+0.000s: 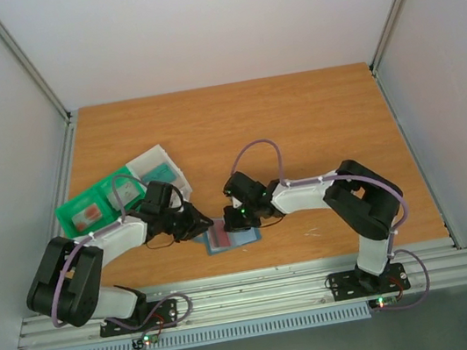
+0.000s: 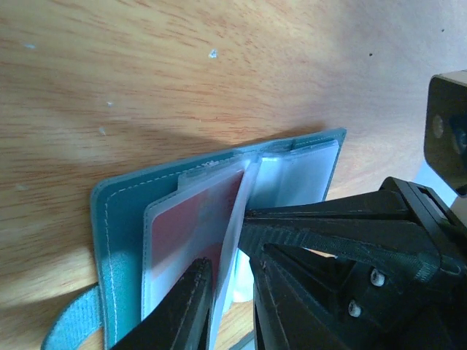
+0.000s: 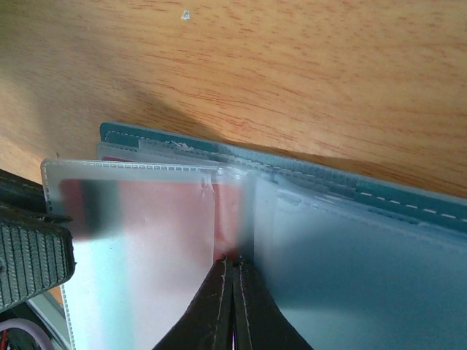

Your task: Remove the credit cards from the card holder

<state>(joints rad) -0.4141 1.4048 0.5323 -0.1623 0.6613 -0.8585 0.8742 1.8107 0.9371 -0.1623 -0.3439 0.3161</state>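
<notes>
The card holder (image 1: 233, 234) lies open on the wooden table (image 1: 296, 121), at lower centre of the top view, between the two arms; its blue cover is flat on the wood and its clear plastic sleeves (image 3: 139, 240) fan up from the fold. A reddish-pink card (image 2: 182, 219) sits inside one sleeve - not yet out; other cards, if any, are hidden behind the cloudy plastic.

The left gripper (image 2: 228, 266) comes in from the left of the top view; in its wrist view its jaws stand a little apart at the bottom edge, with one raised sleeve leaf between them; whether they actually pinch the leaf I cannot tell.

The right gripper (image 3: 233, 268) comes in from the right; its jaws are pressed together, and the tips rest on the holder's middle fold, just beside the reddish-pink card - nothing shows between them.

A green tray (image 1: 74, 209) and a clear whitish tray (image 1: 160, 162) sit side by side at the left of the table, beyond the left arm and apart from the holder.
</notes>
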